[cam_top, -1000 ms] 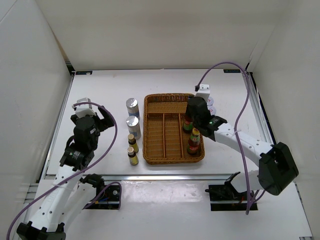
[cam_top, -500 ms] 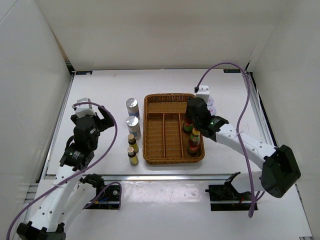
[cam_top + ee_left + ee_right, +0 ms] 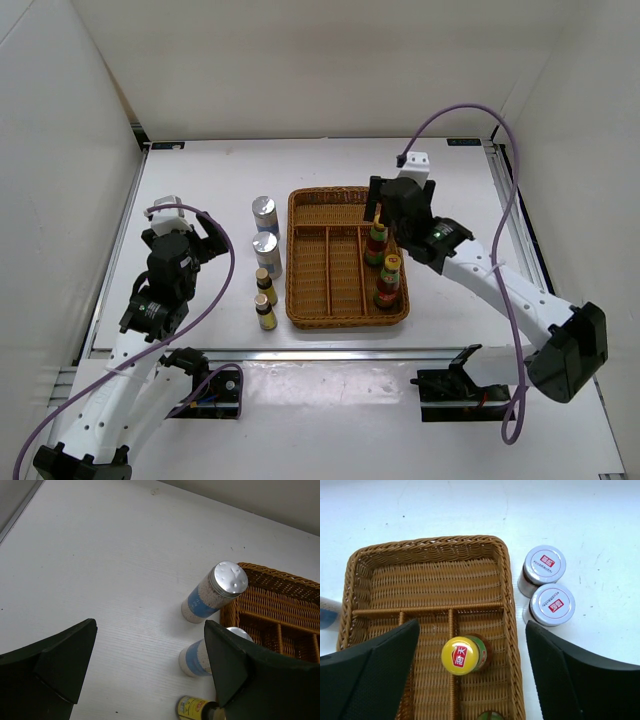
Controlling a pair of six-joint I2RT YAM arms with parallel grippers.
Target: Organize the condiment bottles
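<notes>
Two red yellow-capped sauce bottles (image 3: 377, 240) (image 3: 389, 280) stand upright in the right compartment of the wicker tray (image 3: 340, 192). My right gripper (image 3: 380, 210) hangs open just above the far one, whose yellow cap (image 3: 461, 655) shows between the spread fingers (image 3: 380, 665), no longer held. Two pale-lidded jars (image 3: 542, 569) (image 3: 551, 606) stand on the table right of the tray. Left of the tray stand two silver-topped shakers (image 3: 264, 213) (image 3: 267, 252) and two tiny dark bottles (image 3: 264, 283) (image 3: 265, 312). My left gripper (image 3: 205, 240) is open, left of the shakers (image 3: 216, 592), holding nothing.
The tray's left and middle long compartments and its far cross compartment (image 3: 430, 580) hold nothing. White walls enclose the table on three sides. The right arm's purple cable (image 3: 500, 200) arcs over the table's right side.
My right gripper has opened and let go of the far red bottle, then lifted and drawn back a little. The bottle stays upright in the tray. The left arm has not moved.
</notes>
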